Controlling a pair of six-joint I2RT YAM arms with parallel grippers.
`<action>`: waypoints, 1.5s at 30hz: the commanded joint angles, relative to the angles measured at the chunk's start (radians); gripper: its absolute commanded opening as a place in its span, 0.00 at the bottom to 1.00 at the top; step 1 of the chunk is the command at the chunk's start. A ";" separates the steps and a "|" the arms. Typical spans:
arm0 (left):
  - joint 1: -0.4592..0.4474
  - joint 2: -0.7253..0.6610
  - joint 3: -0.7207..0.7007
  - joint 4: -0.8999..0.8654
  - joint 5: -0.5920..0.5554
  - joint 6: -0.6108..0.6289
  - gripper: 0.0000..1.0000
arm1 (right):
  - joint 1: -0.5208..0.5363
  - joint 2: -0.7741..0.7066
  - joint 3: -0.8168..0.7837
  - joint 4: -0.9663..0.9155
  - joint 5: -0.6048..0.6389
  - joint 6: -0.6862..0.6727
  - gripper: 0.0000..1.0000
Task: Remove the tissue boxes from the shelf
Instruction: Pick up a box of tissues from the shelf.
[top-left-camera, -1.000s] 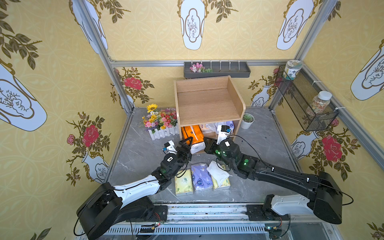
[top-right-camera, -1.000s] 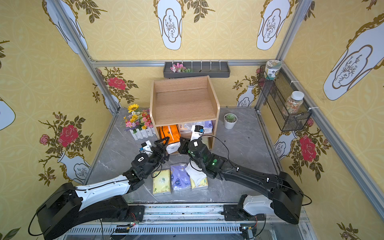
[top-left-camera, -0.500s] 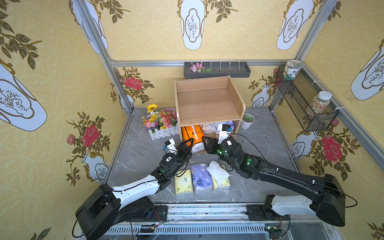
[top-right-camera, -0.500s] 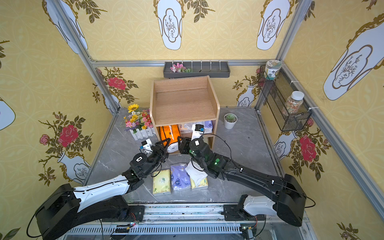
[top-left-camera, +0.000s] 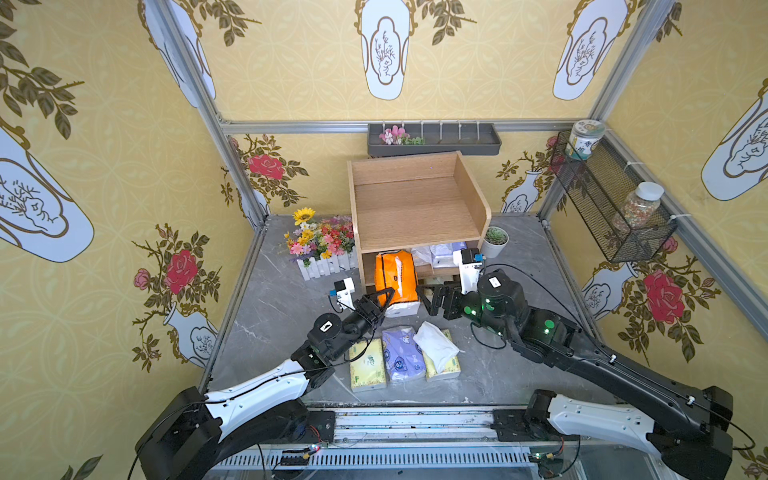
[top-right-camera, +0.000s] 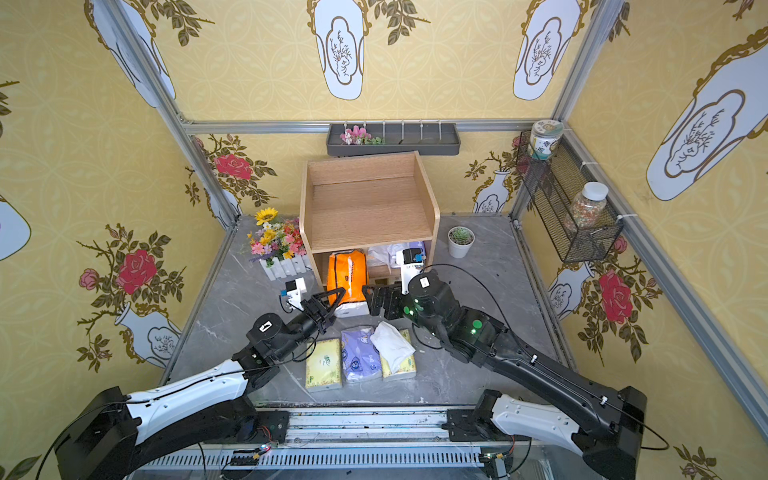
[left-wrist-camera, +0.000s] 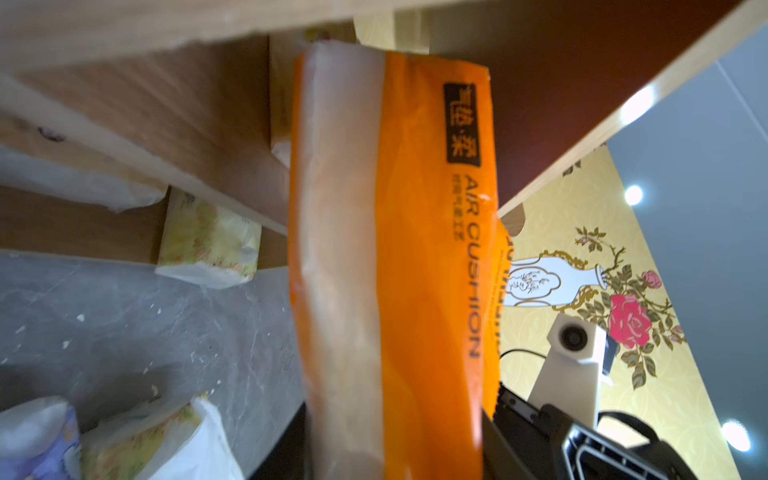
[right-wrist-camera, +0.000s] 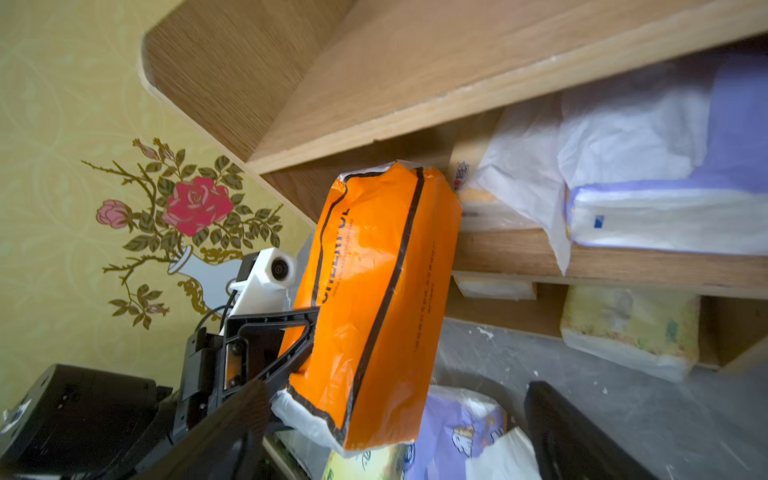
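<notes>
While the left gripper (top-left-camera: 387, 296) pinches the low end of the orange tissue pack (top-left-camera: 396, 274), both top views show that pack tilted out of the shelf (top-left-camera: 415, 208) at its seven o'clock corner. The right gripper (top-left-camera: 427, 300) is spread wide at the pack's three o'clock, not touching it. Left wrist view: a yellow pack (left-wrist-camera: 208, 245) sits in the lowest compartment. Right wrist view: a lavender pack (right-wrist-camera: 665, 216) lies on the board above.

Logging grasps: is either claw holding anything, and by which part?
Left claw grips the orange tissue pack by its lower end; right claw is open, empty.
</notes>
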 joint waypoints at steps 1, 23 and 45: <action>-0.001 -0.022 -0.036 0.017 0.142 0.035 0.43 | -0.054 -0.001 -0.009 -0.064 -0.248 0.019 0.97; -0.001 -0.101 -0.166 0.317 0.297 -0.094 0.46 | -0.196 0.075 -0.243 0.518 -0.673 0.367 0.85; -0.001 -0.107 -0.193 0.244 0.187 -0.076 0.92 | -0.197 0.086 -0.286 0.630 -0.651 0.400 0.45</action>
